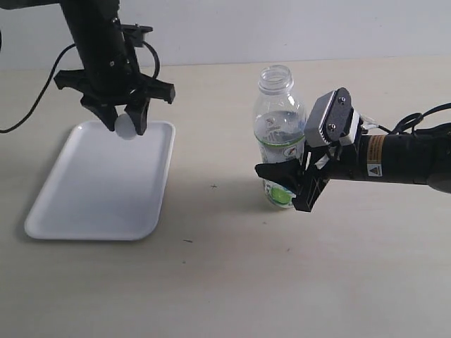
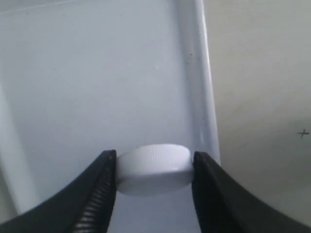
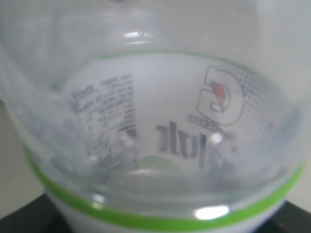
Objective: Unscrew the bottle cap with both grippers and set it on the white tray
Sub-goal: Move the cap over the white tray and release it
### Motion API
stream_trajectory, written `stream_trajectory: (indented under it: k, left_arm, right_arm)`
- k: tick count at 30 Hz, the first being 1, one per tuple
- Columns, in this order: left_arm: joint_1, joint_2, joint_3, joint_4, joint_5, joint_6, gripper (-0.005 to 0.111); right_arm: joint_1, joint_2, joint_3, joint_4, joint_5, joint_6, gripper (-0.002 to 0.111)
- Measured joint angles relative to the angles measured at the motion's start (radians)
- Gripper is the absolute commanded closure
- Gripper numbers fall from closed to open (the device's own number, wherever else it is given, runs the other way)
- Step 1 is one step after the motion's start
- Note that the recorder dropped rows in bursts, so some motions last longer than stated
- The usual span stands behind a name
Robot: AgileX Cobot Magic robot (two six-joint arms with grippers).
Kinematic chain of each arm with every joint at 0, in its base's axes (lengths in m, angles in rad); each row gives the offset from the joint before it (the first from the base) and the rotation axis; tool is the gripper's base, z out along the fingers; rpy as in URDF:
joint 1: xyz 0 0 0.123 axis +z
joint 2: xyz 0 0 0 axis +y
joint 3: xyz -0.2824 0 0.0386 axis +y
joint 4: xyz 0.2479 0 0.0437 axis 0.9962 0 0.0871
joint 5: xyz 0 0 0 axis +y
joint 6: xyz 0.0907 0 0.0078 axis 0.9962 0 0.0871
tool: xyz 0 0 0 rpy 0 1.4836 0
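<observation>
My left gripper is shut on the white ribbed bottle cap, holding it just above the far right part of the white tray. In the left wrist view the cap sits pinched between both black fingers, over the tray near its rim. The clear bottle stands upright with its neck open. My right gripper is shut on the bottle's lower body. The right wrist view is filled by the bottle with its green band.
The tray lies on a pale tabletop at the left. A black cable trails from the left arm across the table's far left. Small dark specks mark the surface between tray and bottle.
</observation>
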Motion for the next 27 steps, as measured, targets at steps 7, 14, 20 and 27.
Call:
stream_trajectory:
  k: [7, 14, 20, 27]
  left_arm:
    - [0.008, 0.042, 0.076, 0.028, 0.0, 0.017, 0.107]
    - [0.008, 0.087, 0.103, 0.044, 0.0, 0.023, 0.107]
    - [0.008, 0.122, 0.104, 0.047, 0.0, 0.036, 0.107]
    - [0.008, 0.122, 0.104, 0.068, 0.0, 0.038, 0.106]
  right_arm:
    - [0.0, -0.001, 0.0, 0.002, 0.002, 0.004, 0.108]
    - [0.0, -0.001, 0.0, 0.002, 0.002, 0.004, 0.108]
    - [0.0, -0.001, 0.0, 0.002, 0.002, 0.004, 0.108]
    - [0.0, -0.001, 0.0, 0.002, 0.002, 0.004, 0.108]
